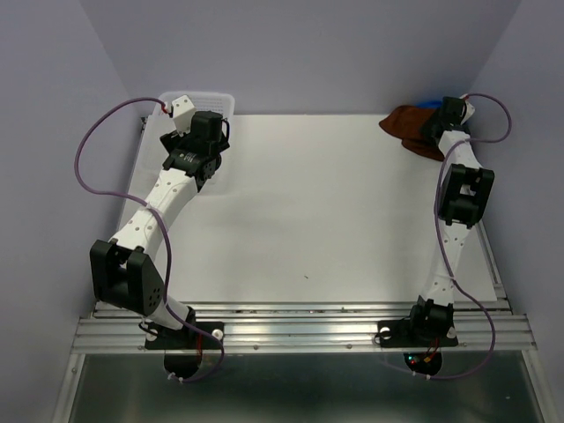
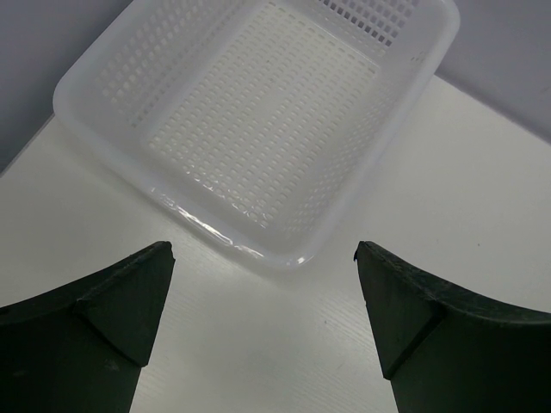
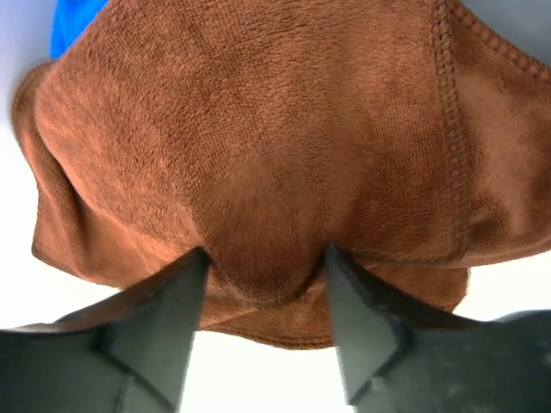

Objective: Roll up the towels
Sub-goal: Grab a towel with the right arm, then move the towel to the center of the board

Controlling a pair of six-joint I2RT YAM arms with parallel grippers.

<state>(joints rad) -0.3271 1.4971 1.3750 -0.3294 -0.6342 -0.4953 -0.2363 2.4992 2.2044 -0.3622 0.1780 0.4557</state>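
- Right gripper (image 1: 441, 116), in your overhead view, is reaching into the far right corner of the white table (image 1: 308, 203). The crumpled rust-brown terry-cloth towel (image 1: 410, 128) is lying there in a heap, with the bright royal-blue cloth towel (image 1: 429, 103) peeking out behind it. Left gripper (image 1: 187, 113) is hanging over the white perforated plastic basket (image 1: 218, 95) at the far left.
- Your left wrist view is showing that gripper's (image 2: 263, 249) jaws standing wide apart with nothing between them, and the basket (image 2: 65, 95) sitting just ahead.
- Your right wrist view is showing the jaws pinching a raised fold of the rust-brown terry-cloth towel (image 3: 258, 129) from both sides. The blue one (image 3: 73, 21) is appearing only as a sliver at the upper left.
- Judging by this, you are only starting: neither towel is looking spread flat or rolled, so laying out and rolling both are remaining.
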